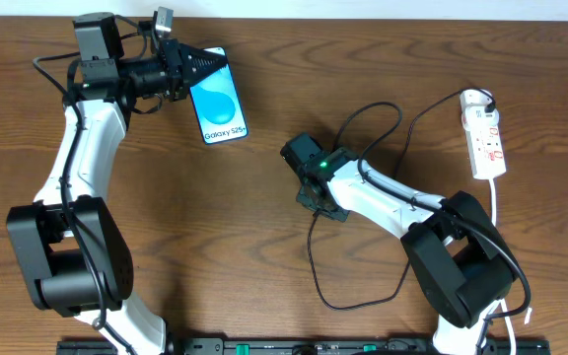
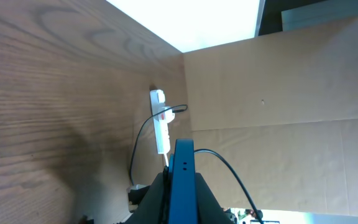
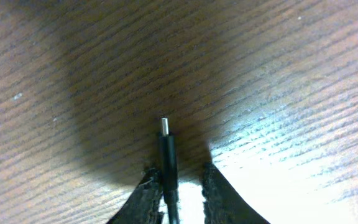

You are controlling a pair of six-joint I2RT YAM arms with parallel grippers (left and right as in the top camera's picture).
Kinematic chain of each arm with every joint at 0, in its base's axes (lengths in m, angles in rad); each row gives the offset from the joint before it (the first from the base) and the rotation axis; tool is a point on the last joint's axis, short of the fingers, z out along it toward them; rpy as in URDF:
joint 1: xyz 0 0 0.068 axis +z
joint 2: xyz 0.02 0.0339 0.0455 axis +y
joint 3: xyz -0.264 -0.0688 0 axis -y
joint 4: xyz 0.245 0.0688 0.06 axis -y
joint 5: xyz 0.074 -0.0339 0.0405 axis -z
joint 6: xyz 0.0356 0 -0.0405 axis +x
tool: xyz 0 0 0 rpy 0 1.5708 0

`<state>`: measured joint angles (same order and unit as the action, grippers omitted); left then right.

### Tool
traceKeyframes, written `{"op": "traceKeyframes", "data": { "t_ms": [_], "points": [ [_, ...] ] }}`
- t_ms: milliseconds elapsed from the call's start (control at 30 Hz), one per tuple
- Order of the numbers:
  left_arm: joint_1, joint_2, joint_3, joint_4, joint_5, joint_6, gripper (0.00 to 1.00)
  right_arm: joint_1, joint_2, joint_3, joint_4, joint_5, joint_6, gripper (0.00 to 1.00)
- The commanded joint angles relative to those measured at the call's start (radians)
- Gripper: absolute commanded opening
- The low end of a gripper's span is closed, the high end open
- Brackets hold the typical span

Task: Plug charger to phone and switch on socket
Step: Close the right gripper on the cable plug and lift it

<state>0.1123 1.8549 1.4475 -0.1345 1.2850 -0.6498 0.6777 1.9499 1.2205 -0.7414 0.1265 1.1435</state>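
Our left gripper [image 1: 197,62] pinches the phone [image 1: 220,104], covering its top edge. Right of the phone, our right gripper [image 3: 179,173] narrowly straddles the charger [image 3: 167,149] tip, though we cannot tell whether it grips. The socket [image 1: 485,133] lies farther right, its cord partly hidden.

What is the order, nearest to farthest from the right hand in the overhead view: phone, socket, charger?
1. charger, its tip at the right hand.
2. phone, upper left.
3. socket, far right.

"Galaxy S25+" on phone [image 1: 221,106] screen
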Motion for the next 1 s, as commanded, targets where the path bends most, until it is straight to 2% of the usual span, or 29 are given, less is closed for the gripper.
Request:
{"op": "traceKeyframes", "data": {
  "t_ms": [0, 67, 233, 333, 667, 800, 967],
  "points": [
    [0.0, -0.028, 0.01, 0.0, 0.043, 0.011, 0.07, 0.003, 0.06, -0.025, -0.004, -0.023, 0.004, 0.1],
    [0.0, -0.028, 0.01, 0.0, 0.043, 0.011, 0.07, 0.003, 0.06, -0.025, -0.003, -0.041, 0.004, 0.01],
    [0.0, -0.028, 0.01, 0.0, 0.043, 0.011, 0.07, -0.002, 0.059, -0.021, -0.002, -0.1, -0.027, 0.01],
    [0.0, -0.028, 0.01, 0.0, 0.043, 0.011, 0.07, -0.018, 0.059, -0.007, -0.002, -0.168, -0.111, 0.01],
    [0.001, -0.028, 0.01, 0.0, 0.044, 0.01, 0.07, -0.107, 0.058, 0.127, -0.002, -0.65, -0.567, 0.01],
    [0.015, -0.028, 0.01, 0.003, 0.092, 0.01, 0.07, -0.123, 0.058, 0.16, -0.002, -0.808, -0.634, 0.01],
    [0.067, -0.028, 0.01, 0.012, 0.145, 0.009, 0.07, -0.133, 0.058, 0.161, 0.116, -1.114, -0.712, 0.01]
  ]
}}
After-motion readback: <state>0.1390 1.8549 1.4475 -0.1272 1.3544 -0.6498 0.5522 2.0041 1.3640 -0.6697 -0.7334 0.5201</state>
